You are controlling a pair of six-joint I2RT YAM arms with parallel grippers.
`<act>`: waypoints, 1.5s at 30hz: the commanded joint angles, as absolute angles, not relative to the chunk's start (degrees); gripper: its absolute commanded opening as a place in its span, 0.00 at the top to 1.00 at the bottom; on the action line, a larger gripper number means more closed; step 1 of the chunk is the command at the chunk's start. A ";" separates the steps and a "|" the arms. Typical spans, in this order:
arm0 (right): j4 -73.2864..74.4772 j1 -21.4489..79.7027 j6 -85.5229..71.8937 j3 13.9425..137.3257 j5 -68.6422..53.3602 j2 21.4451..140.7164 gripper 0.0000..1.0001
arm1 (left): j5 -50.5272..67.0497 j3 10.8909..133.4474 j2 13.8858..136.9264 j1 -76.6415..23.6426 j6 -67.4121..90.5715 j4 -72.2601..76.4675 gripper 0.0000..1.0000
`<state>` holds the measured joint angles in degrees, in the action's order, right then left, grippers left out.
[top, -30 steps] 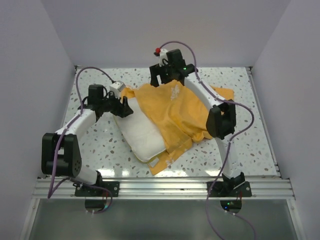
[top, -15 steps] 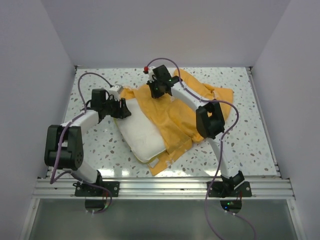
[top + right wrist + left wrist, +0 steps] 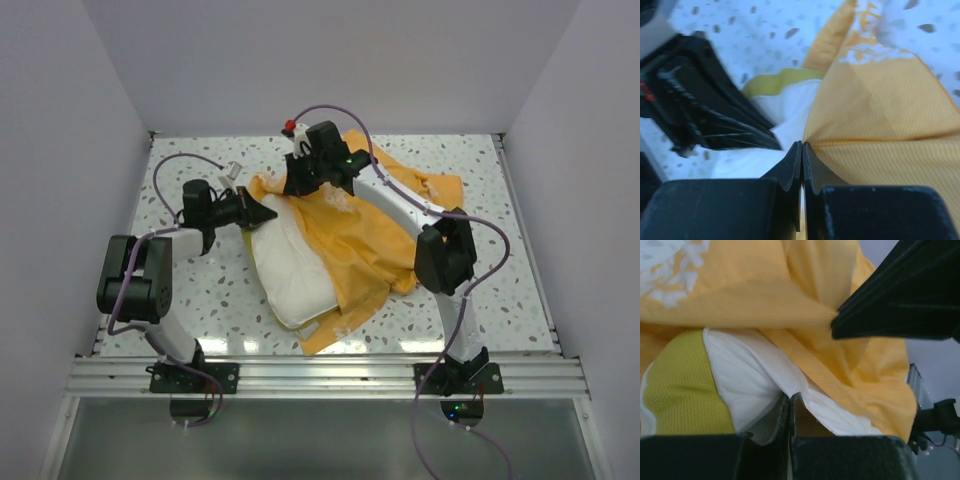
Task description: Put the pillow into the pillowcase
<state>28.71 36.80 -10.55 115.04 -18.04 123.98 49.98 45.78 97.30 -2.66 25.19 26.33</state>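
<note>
1. The speckled table point(image 3: 215, 300) carries everything. On its left side the left arm lies low and reaches rightward to the middle.
2. The left gripper point(image 3: 262, 212) sits at the far left corner of the pillow point(image 3: 290, 268). In its wrist view the jaws are clenched together, tips pressed in where white pillow cloth meets an orange hem. I cannot tell whether any cloth is caught between them.
3. The pillow lies mid-table, slanting from far left toward the near edge. Its left part is bare and its right part is under orange fabric. Its yellow-green strip point(image 3: 685, 385) runs down its left side, from the left gripper to the near end.
4. The right gripper point(image 3: 300, 183) hangs just beyond the left one, over the pillow's far end. Its jaws are clamped on a fold at the edge of the pillowcase point(image 3: 375, 225), with creases fanning out from the tips.
5. The pillowcase is crumpled, draped over the pillow's right side and spread toward the far right. One corner pokes out at the pillow's near end.
6. The right arm stretches across the pillowcase from the near right.
</note>
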 commanded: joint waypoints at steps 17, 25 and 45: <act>29.26 41.05 -15.57 110.92 -31.91 123.13 1.00 | 52.82 30.75 92.74 -0.62 36.42 41.79 0.63; 33.12 40.61 -9.24 102.57 -21.54 120.23 1.00 | 50.45 35.50 78.95 5.69 15.04 7.13 0.35; 22.06 42.70 -23.98 105.56 -44.98 124.28 1.00 | 64.67 29.01 90.79 2.65 31.69 31.13 0.85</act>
<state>25.82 39.46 -17.80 104.01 -34.17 124.53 54.46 31.57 90.50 6.33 19.79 7.66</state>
